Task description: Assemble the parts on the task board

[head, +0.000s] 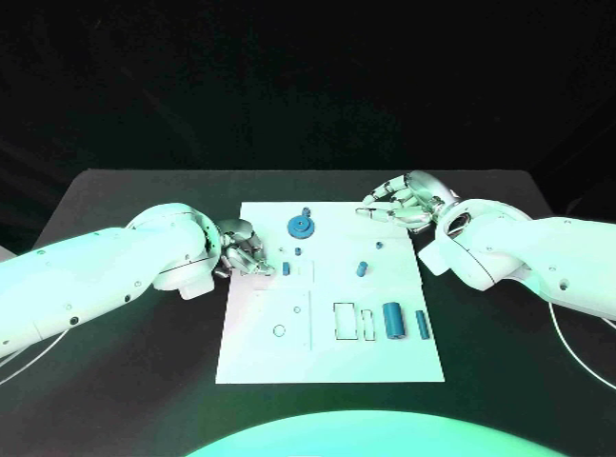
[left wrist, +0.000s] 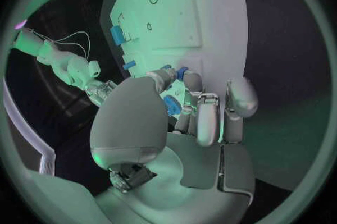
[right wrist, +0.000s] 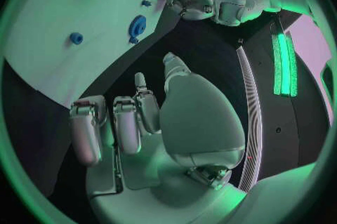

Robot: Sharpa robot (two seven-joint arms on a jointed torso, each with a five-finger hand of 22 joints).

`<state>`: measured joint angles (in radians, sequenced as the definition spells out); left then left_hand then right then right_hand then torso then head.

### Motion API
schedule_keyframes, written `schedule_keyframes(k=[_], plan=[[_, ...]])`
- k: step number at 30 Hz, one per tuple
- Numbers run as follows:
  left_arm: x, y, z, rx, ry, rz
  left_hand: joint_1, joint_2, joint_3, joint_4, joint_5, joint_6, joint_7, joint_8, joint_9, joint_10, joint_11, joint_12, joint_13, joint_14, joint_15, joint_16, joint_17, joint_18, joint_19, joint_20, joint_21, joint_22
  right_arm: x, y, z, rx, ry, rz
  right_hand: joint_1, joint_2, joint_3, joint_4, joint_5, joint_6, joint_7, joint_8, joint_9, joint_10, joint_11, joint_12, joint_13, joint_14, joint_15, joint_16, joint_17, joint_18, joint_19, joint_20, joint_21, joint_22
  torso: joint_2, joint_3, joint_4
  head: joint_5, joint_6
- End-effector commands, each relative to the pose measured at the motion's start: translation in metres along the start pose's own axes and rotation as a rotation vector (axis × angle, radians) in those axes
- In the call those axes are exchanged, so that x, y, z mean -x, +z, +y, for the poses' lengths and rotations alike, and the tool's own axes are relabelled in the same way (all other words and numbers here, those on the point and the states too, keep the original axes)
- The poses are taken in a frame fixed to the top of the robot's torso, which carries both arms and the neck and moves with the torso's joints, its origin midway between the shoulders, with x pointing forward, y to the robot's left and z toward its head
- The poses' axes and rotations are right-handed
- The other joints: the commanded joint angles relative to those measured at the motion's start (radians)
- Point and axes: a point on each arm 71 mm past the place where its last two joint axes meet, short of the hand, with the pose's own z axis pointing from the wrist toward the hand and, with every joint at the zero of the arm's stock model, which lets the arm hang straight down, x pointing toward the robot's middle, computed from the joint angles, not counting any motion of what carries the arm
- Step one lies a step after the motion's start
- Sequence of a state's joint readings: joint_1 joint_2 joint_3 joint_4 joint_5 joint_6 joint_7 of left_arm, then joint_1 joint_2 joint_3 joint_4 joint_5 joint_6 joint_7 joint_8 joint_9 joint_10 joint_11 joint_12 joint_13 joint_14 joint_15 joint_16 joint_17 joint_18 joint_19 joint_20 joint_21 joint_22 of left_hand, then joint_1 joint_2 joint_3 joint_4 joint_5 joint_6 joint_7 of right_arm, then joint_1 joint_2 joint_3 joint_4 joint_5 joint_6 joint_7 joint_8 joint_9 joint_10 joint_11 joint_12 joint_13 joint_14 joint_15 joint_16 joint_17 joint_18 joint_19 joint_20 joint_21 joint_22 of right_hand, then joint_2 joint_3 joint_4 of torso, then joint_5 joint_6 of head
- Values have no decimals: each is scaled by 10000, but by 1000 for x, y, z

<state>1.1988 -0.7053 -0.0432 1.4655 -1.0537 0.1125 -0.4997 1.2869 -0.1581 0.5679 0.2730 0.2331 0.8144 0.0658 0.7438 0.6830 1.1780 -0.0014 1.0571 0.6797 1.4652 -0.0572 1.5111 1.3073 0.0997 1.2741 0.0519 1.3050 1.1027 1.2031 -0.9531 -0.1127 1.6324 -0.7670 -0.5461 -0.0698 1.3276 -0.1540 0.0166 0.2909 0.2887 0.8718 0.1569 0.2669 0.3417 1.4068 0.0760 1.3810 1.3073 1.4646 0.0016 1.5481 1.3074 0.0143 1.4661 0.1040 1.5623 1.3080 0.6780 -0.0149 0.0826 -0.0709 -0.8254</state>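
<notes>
Lying in the middle of the black table (head: 143, 400), the white task board (head: 328, 357) carries a blue gear-like part (head: 301, 226) near its far edge, small blue pegs (head: 361, 269) around its middle, and two blue cylinders (head: 393, 321) beside a rectangular slot toward its near right side. At the board's left edge the left hand (head: 242, 253) has its fingers (left wrist: 208, 117) curled down above the board, with no blue part between them. Over the board's far right corner the right hand (head: 401, 202) hovers with its fingers (right wrist: 130, 123) loosely bent, apart, and holding nothing.
</notes>
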Motion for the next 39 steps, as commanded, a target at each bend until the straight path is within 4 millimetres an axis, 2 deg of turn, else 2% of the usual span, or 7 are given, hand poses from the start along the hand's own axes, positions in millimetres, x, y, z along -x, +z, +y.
schedule_keyframes(k=[1, 4, 7, 11, 17, 28, 39], plan=[[-2, 1, 1, -6, -354, 115, 101, 68, 1210, -957, 71, -91, 29, 118, -3, 54, -52, 17, -24, 644, -45, 64, 1444, 57, 27, -24, 70, 16, -2, 0, 1, 93, -107, 207, -54, 30, -58, 10, 62, 2, -15, 45, -8, -42, -29, -38, 895, 933, -22, -50, 2132, -112, 991, -4, -42, 2571, -6, 5, -4, 1, 3], [-2, 1, 0, -40, -533, 168, -9, 66, 1528, -1105, 71, -116, 40, 215, 2, 83, -31, 22, -35, 647, -35, 69, 1449, 56, 25, -9, 77, 21, -2, 0, 0, 80, -110, 225, -52, 33, -58, 9, 68, 3, -15, 46, -7, -43, -30, -39, 894, 932, -22, -52, 2128, -111, 989, -5, -46, 2570, -6, 3, -8, 0, 7], [-3, 0, 0, -70, -758, 255, -306, -13, 2114, -1431, 70, -134, 56, 406, 10, 164, -28, 83, 17, 662, -25, 88, 1480, 54, 41, 1, 109, 60, -2, 0, 0, 61, -113, 246, -52, 33, -58, 9, 68, 3, -15, 46, -7, -43, -30, -39, 894, 932, -22, -52, 2128, -111, 989, -5, -46, 2570, -4, 0, -6, -1, 19], [-4, 0, 1, -96, -1103, 402, -610, -83, 2553, -1739, 78, -135, 49, 561, 2, 232, -34, 144, 66, 674, -34, 104, 1508, 51, 52, -2, 136, 92, -3, 0, -1, 38, -117, 285, -47, 34, -58, 7, 79, 3, -16, 47, -7, -42, -30, -38, 894, 934, -22, -49, 2134, -114, 994, -5, -36, 2575, -8, 7, -7, -2, 36], [-4, -2, 3, -86, -1575, 629, -843, -151, 2890, -2037, 94, -121, 41, 681, -18, 292, -47, 205, 118, 698, -45, 134, 1568, 41, 83, -10, 179, 152, -4, -1, -2, -4, -126, 333, -39, 34, -57, 3, 99, 4, -17, 48, -8, -42, -31, -38, 894, 933, -23, -51, 2132, -111, 989, -5, -47, 2570, -13, 12, -9, 1, 69], [13, -12, 3, -191, -1751, 808, -985, -244, 3145, -2318, 148, -79, 41, 754, -58, 312, -54, 209, 99, 715, -51, 155, 1609, 36, 92, -18, 209, 187, -5, 0, -4, -64, -139, 387, -39, 34, -57, 3, 99, 4, -17, 48, -8, -42, -31, -38, 894, 933, -23, -51, 2132, -111, 989, -5, -47, 2570, -15, 15, 2, 18, 133], [32, -19, 1, -327, -1454, 1559, -999, -237, 3270, -2459, 141, -69, 63, 738, -110, 227, -36, 124, -24, 690, -35, 128, 1548, 61, -16, -11, 141, 66, -6, 0, -5, -80, -140, 412, -28, 25, -63, 1, 130, 3, -18, 49, -8, -33, -31, -28, 901, 932, -24, -53, 2128, -107, 981, -6, -65, 2562, -5, 5, 11, 25, 129]])
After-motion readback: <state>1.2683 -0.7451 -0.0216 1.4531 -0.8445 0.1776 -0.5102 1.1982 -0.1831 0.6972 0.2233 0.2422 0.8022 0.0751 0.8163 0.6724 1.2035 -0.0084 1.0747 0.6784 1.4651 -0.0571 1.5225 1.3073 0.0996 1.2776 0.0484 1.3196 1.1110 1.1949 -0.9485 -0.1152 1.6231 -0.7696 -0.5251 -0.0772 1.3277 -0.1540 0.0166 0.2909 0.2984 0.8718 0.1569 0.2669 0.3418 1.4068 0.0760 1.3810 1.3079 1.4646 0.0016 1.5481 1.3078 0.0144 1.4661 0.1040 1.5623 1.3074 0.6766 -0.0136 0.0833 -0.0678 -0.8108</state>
